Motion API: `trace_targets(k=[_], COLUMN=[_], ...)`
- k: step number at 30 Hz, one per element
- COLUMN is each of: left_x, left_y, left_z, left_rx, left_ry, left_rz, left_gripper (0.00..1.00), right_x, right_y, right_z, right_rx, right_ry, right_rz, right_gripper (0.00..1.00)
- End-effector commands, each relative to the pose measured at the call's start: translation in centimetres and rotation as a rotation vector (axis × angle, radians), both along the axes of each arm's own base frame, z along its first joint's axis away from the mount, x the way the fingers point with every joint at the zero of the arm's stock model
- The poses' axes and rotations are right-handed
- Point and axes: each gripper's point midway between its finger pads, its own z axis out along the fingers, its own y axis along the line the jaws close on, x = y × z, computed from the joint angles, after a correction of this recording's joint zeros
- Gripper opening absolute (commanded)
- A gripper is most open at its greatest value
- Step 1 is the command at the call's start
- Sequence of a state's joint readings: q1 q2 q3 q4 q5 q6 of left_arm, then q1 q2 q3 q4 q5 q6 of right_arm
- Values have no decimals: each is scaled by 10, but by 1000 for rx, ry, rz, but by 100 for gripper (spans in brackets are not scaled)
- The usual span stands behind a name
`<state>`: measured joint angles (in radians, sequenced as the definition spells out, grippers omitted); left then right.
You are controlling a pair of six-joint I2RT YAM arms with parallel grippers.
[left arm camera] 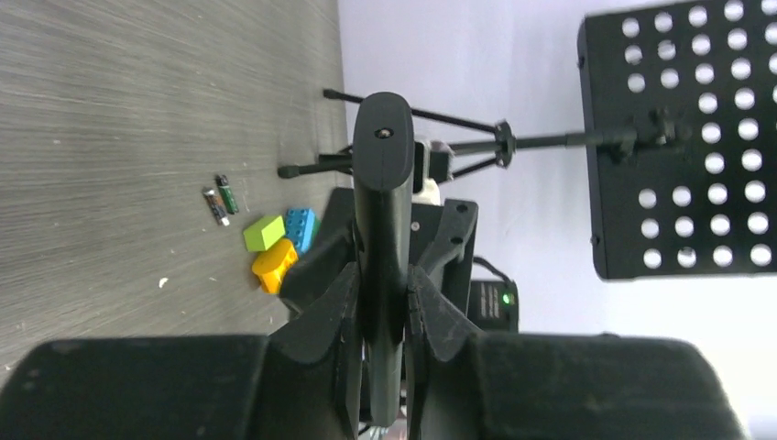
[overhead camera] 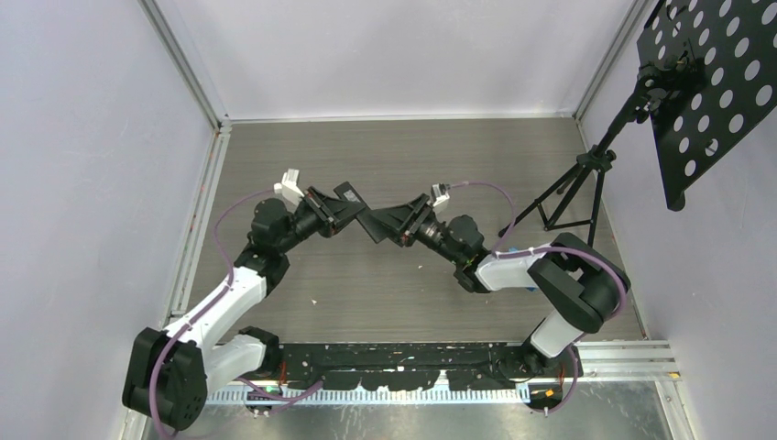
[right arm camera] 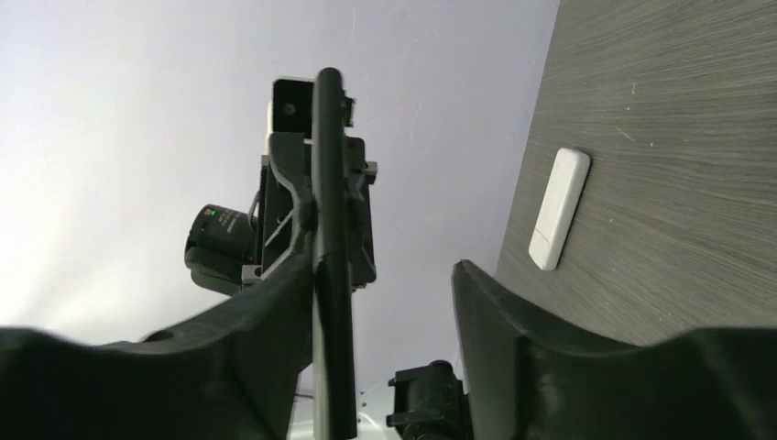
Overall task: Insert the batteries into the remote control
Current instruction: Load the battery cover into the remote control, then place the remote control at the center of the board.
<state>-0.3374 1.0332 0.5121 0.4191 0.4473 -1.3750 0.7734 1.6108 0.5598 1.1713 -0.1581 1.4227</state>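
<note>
A black remote is held in the air between my two arms above the table's middle. My left gripper is shut on its middle; the remote stands up out of the jaws, narrow side toward the camera. My right gripper is open around it; the remote lies against one finger and the other finger stands well apart. Two thin dark batteries lie side by side on the table. They do not show in the top view.
Green, blue and orange blocks sit next to the batteries. A slim white bar-shaped object lies on the table. A black perforated music stand with its tripod stands at the right.
</note>
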Motion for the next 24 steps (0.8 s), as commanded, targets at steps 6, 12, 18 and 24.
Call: trace_targets(k=[6, 12, 18, 24], left_x=[-33, -50, -63, -75], left_y=[-12, -17, -20, -23], left_z=[58, 77, 94, 102], left_rx=[158, 149, 126, 85], left_ry=[-315, -401, -483, -525], left_rz=[-273, -393, -461, -539], left_gripper=[0, 0, 0, 0], right_x=[-43, -74, -83, -64], right_y=[-13, -5, -1, 4], right_z=[63, 65, 57, 60], right_rx=[83, 29, -81, -158], right_ry=[-268, -385, -434, -441], right_rz=[144, 315, 387, 316], right_gripper=[82, 81, 63, 40])
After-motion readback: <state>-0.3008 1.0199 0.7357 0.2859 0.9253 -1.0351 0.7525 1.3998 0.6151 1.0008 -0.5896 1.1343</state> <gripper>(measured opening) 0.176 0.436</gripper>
